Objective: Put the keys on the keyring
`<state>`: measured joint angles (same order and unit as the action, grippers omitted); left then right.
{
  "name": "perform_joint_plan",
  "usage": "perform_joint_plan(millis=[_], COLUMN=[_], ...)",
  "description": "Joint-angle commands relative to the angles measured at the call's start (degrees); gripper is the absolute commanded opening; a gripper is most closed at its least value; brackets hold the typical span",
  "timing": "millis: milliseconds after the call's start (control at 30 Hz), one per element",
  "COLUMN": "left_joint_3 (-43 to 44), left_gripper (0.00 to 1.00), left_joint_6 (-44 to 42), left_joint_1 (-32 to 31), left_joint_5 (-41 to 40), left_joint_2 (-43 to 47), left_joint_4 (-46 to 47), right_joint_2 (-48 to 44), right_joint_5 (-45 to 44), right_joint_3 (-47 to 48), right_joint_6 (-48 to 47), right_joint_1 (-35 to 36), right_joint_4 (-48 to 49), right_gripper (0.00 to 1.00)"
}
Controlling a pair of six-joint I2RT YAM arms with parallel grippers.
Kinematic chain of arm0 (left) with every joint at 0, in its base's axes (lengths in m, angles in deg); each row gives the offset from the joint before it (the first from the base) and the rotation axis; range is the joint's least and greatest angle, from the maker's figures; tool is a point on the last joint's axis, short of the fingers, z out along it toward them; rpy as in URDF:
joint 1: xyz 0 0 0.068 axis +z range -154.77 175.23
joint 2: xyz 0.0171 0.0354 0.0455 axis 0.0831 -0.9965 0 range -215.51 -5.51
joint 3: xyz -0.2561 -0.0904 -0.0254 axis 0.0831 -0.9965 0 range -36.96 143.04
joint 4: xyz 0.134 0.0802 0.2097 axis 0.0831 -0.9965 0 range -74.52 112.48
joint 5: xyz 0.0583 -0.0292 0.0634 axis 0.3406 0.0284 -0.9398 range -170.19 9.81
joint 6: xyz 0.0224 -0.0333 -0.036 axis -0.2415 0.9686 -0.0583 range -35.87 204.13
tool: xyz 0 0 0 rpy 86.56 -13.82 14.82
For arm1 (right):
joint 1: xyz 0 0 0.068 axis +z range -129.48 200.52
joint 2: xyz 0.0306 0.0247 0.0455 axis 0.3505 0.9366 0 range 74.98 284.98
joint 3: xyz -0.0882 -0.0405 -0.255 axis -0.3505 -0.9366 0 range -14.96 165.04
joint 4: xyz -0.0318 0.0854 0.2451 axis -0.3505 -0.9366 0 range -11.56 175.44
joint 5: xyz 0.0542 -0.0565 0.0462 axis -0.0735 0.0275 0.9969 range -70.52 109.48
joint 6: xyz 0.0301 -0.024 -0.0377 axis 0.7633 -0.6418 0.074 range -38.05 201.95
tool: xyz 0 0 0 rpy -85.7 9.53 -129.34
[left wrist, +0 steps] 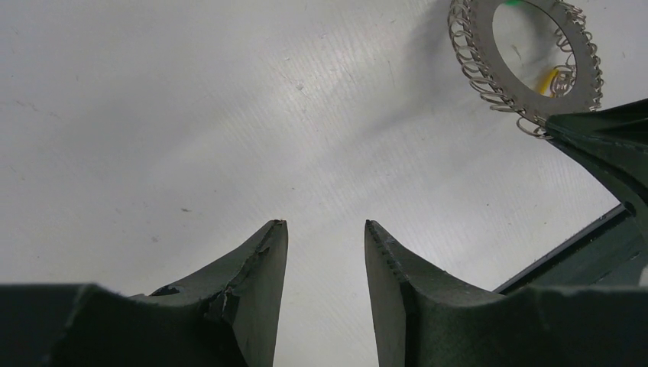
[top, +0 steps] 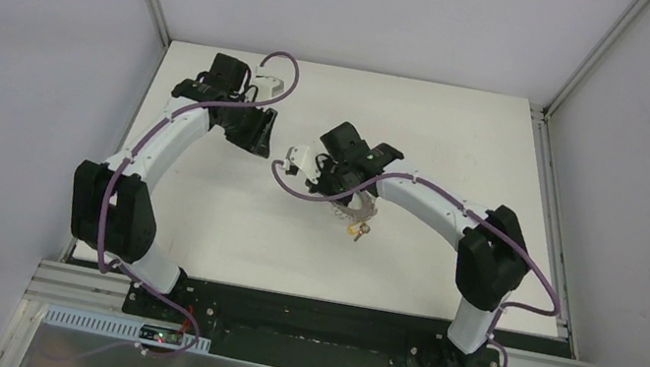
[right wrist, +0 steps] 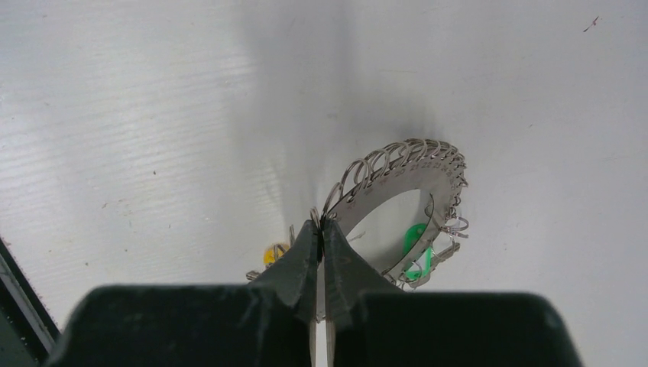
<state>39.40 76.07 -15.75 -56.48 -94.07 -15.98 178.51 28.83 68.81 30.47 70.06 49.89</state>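
My right gripper [right wrist: 321,223] is shut on the rim of the keyring [right wrist: 400,179], a flat silver ring fringed with thin wire loops, and holds it tilted just over the table. The green-headed key [right wrist: 416,246] hangs among the loops at the ring's lower right. The yellow-headed key [right wrist: 273,253] shows just left of my fingers, at the ring's rim; I cannot tell how it is attached. From above, the keyring [top: 362,212] and yellow key [top: 355,232] sit mid-table. My left gripper [left wrist: 325,225] is open and holds nothing.
The white table [top: 226,217] is walled by grey panels at the left, back and right. A black rail [top: 309,316] with both arm bases runs along the near edge. Purple cables loop off both wrists. The right gripper's dark finger [left wrist: 604,145] juts into the left wrist view.
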Motion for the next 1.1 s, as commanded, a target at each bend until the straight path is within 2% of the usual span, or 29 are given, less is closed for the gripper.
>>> perform_joint_plan(millis=[0,267,533,733,933,1000,1067], left_joint_3=[1.26,1.25,0.92,0.81,1.01,1.07,1.07], left_gripper=[0.43,0.43,0.43,0.43,0.43,0.43,0.43], left_joint_6=[0.67,0.70,0.73,0.79,1.17,1.12,1.05], left_joint_1=[0.78,1.13,1.77,2.41,2.71,2.88,3.06], left_joint_5=[1.27,1.48,1.36,1.34,0.47,-0.08,-0.46], left_joint_2=[2.51,3.01,3.90,4.42,4.44,4.44,4.65], left_joint_4=[-1.09,-1.01,-1.10,-0.84,-0.73,-0.74,-0.66], right_joint_2=[2.39,8.55,16.15,19.49,20.49,19.97,18.85], right_joint_5=[-1.64,-1.66,-4.12,-3.69,-4.51,-4.57,-4.26], right_joint_3=[4.63,10.52,15.73,17.09,18.10,18.24,17.93], right_joint_6=[3.01,8.57,9.92,11.24,12.70,13.17,13.48], right_joint_1=[-0.92,-1.10,-1.10,-1.02,-0.77,-0.81,-0.78], right_joint_4=[1.32,3.47,4.25,4.89,5.27,5.23,5.24], right_gripper=[0.00,0.00,0.00,0.05,0.19,0.27,0.43])
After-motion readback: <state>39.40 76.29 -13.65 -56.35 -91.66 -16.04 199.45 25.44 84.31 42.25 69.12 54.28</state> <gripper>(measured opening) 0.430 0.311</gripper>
